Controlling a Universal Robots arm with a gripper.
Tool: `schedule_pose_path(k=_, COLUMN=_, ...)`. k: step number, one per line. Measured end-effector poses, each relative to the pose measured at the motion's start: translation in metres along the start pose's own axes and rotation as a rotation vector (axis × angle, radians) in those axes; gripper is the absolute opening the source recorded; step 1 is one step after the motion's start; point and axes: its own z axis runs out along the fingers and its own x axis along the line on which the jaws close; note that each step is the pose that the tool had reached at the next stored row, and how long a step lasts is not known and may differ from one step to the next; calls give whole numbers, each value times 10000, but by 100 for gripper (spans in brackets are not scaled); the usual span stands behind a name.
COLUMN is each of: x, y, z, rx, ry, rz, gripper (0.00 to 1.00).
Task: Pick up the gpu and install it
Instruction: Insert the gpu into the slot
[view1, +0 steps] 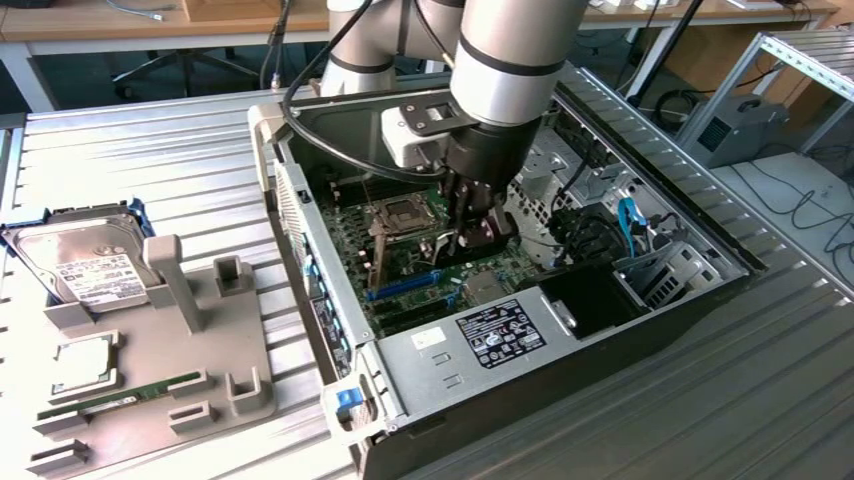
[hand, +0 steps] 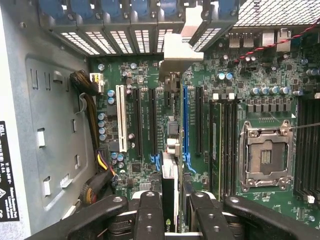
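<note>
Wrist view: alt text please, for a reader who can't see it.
The pincer holds the gpu edge-on above the green motherboard, between the black expansion slots and the blue slot. An empty CPU socket sits beside the memory slots.

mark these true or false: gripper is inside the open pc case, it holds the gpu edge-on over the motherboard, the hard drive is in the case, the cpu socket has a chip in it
1. The gripper is inside the open PC case. True.
2. It holds the gpu edge-on above the motherboard. True.
3. The hard drive is in the case. False: it sits in its blue frame on the table, outside.
4. The CPU socket holds a chip. False: it is empty.
</note>
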Motion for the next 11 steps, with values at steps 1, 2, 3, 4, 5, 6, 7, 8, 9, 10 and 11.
schedule_pose_path(k=1, x=1, y=17, z=5, rx=1, ry=0, rz=0, gripper=26)
schedule_pose_path(k=2, x=0, y=23, z=9, rx=1, ry=-1, rz=0, gripper=26)
schedule_pose_path(k=3, x=-1, y=28, z=12, rx=0, ry=1, rz=0, gripper=26)
schedule_pose_path(k=4, x=-2, y=30, z=14, rx=0, ry=2, rz=-1, gripper=26)
schedule_pose_path(k=5, x=-6, y=32, z=17, rx=1, ry=0, rz=-1, gripper=26)
schedule_pose_path(k=6, x=-12, y=33, z=18, rx=1, ry=0, rz=0, gripper=26)
schedule_pose_path(k=7, x=-17, y=35, z=18, rx=0, ry=-1, rz=-1, gripper=26)
schedule_pose_path(k=8, x=-20, y=36, z=19, rx=0, ry=-4, rz=-1, gripper=26)
schedule_pose_path(k=9, x=-22, y=37, z=20, rx=-1, ry=-17, rz=-1, gripper=26)
schedule_pose_path(k=10, x=-23, y=39, z=21, rx=0, ry=-32, rz=0, gripper=26)
schedule_pose_path(k=11, x=-24, y=43, z=21, rx=-1, ry=-44, rz=1, gripper=26)
